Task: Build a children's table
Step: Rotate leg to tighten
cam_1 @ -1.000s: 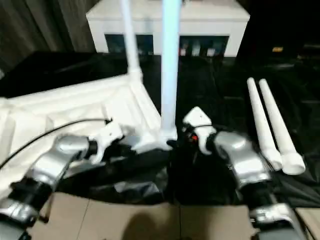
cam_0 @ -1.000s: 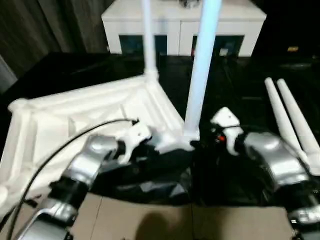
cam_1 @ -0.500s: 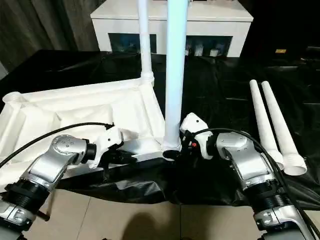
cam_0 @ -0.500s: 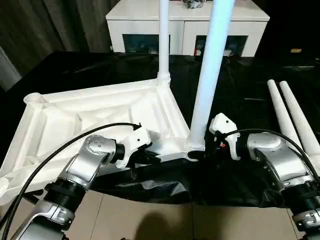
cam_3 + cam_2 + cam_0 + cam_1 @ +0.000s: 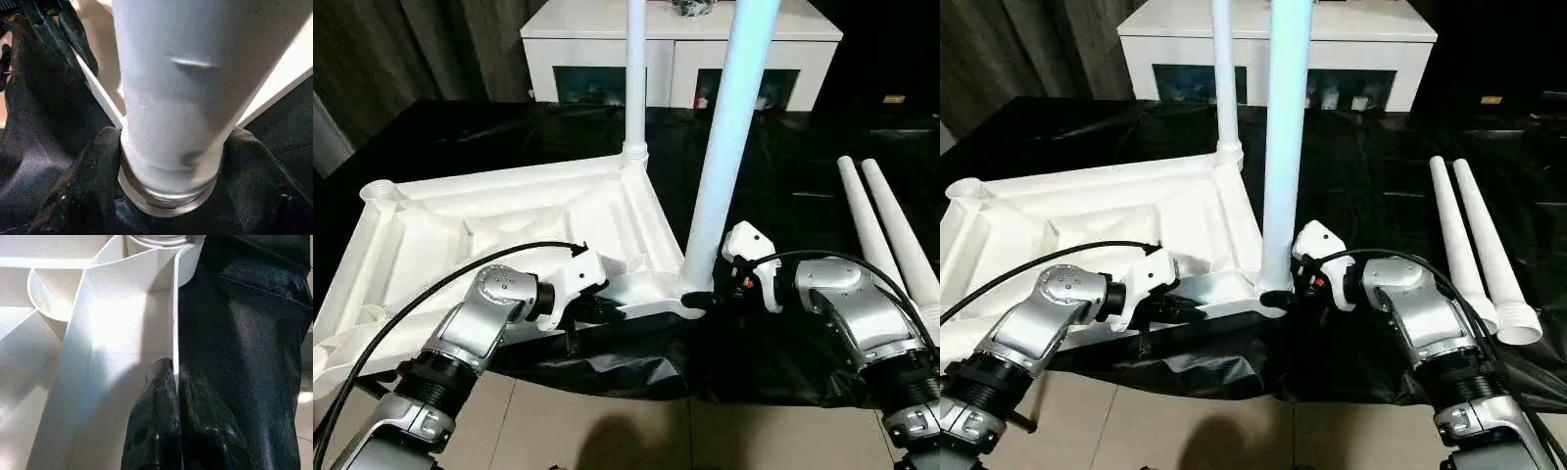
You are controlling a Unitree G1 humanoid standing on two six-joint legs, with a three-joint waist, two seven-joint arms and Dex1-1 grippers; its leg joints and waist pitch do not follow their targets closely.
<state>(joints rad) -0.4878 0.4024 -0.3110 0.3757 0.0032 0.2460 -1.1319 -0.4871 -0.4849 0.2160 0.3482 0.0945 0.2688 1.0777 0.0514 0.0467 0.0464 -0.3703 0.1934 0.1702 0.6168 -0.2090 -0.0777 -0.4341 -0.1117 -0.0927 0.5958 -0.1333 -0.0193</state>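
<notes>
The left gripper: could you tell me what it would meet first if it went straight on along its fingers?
The left gripper is clamped on the tabletop's thin edge wall. Straight on along that wall it would probably meet the corner socket holding the near leg.

Black-covered table (image 5: 460, 137) — white top (image 5: 489, 220) inverted; two loose legs (image 5: 886, 230)

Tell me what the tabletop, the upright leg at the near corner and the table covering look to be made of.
Tabletop: likely moulded white plastic, judging by its thin ribs and semi-gloss sheen. Upright leg: smooth white plastic, probably hollow, as the loose legs' open ends suggest. Covering: thin black glossy sheet, wrinkled, possibly plastic film.
</notes>
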